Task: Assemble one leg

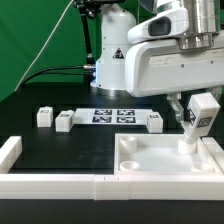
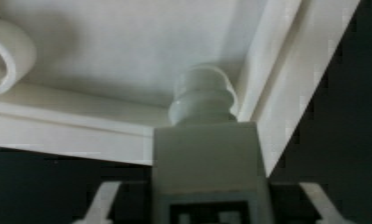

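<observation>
I hold one leg over the panel

My tool [image 1: 201, 120] is clamped on the leg [image 1: 204, 110], upright above the far right part of the white panel [image 1: 150, 165]. Spare legs [image 1: 65, 120] sit on the tabletop [image 1: 60, 150] beside the marker board [image 1: 110, 115].

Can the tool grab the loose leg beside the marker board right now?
Probably not yet: the tool is shut on another leg at the panel. The loose leg itself lies unobstructed.
</observation>
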Robot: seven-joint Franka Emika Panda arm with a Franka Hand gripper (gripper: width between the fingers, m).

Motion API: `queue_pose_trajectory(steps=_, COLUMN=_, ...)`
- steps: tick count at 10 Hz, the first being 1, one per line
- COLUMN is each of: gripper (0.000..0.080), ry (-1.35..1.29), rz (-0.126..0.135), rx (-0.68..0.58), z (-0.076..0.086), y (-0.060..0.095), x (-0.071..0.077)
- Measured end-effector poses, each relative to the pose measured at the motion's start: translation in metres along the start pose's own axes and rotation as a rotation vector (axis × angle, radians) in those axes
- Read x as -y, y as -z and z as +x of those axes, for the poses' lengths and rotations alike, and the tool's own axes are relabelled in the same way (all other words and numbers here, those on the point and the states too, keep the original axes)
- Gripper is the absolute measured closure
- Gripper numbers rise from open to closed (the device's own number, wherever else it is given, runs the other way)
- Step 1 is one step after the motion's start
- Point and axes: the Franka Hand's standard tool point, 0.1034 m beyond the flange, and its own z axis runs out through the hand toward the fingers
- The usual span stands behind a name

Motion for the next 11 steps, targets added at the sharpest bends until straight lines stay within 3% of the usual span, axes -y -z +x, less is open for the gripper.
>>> queue_pose_trajectory(steps=3, gripper=0.0509, ry=-0.004, rz=0.005, rx=-0.048, z=0.023, y=-0.011, x=0.009)
queue_pose_trajectory(steps=5, gripper=0.0509, ry=0.004, rz=0.001, rx=-0.064, z=0.024, y=-0.012, x=0.008)
queue_pose_trajectory(steps=6, gripper=0.0509, ry=0.010, rz=-0.020, rx=-0.158, z=0.029, y=-0.010, x=0.005)
queue_pose_trajectory(steps=7, gripper=0.0509, ry=0.010, rz=-0.017, rx=-0.137, z=0.021, y=-0.014, x=0.006)
queue_pose_trajectory(steps=11, gripper=0.0509, ry=0.011, rz=-0.033, rx=-0.213, z=0.024, y=-0.013, x=0.004)
